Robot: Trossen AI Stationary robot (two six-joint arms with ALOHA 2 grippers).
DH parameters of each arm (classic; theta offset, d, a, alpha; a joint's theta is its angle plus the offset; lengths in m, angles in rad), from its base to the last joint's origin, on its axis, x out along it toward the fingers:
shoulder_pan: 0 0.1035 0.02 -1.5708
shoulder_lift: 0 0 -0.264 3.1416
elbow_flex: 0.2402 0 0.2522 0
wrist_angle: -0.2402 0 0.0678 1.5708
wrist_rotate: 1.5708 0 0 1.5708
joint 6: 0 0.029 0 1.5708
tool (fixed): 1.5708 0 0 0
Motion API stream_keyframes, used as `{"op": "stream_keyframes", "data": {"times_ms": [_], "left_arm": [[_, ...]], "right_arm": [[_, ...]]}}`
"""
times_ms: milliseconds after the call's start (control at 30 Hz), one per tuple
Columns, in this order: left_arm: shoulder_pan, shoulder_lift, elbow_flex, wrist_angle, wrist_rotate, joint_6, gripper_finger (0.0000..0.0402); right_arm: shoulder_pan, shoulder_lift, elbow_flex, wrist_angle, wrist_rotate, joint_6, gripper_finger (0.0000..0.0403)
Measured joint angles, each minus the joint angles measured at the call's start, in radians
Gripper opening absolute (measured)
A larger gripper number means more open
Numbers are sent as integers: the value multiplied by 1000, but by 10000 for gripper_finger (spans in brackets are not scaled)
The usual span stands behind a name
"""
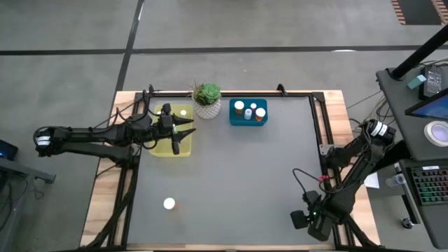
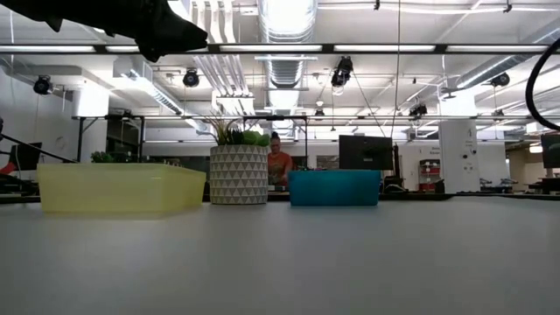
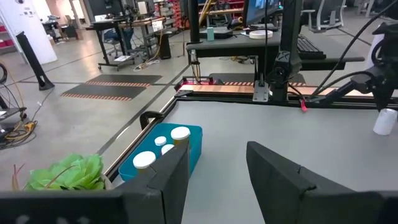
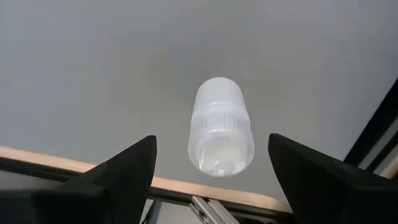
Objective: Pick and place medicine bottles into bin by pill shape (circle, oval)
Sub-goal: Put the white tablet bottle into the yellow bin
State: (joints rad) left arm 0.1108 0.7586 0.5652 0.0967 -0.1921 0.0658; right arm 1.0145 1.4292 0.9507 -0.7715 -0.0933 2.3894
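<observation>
Right wrist view: right tool (image 4: 214,180) wide apart around a standing white bottle (image 4: 221,124) (untouched); left tool (image 3: 217,171) apart, empty.

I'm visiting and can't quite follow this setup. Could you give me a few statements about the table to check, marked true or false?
1. The blue bin holds four bottles. True.
2. The left gripper hangs over the blue bin. False: it is over the yellow bin, fingers open.
3. One bottle stands alone on the table near the front edge. True.
4. The plant sits inside the yellow bin. False: it stands between the two bins.
5. The right gripper grips a white bottle. False: its fingers are open, apart from it.
</observation>
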Motion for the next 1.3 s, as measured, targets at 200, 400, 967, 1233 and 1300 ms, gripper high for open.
{"op": "stream_keyframes", "data": {"times_ms": [200,400,967,1233,1300], "left_arm": [[0,0,0,0,-4,0,144],[0,0,0,0,-4,0,144],[0,0,-1,0,-4,1,144],[0,0,-1,1,-5,24,144],[0,0,-1,1,-5,25,144]], "right_arm": [[0,0,-8,4,0,1,258],[0,0,-8,8,0,10,200],[-20,-7,13,22,110,-53,140],[-192,-66,46,74,289,-455,138],[-246,-81,46,115,308,-604,138]]}}
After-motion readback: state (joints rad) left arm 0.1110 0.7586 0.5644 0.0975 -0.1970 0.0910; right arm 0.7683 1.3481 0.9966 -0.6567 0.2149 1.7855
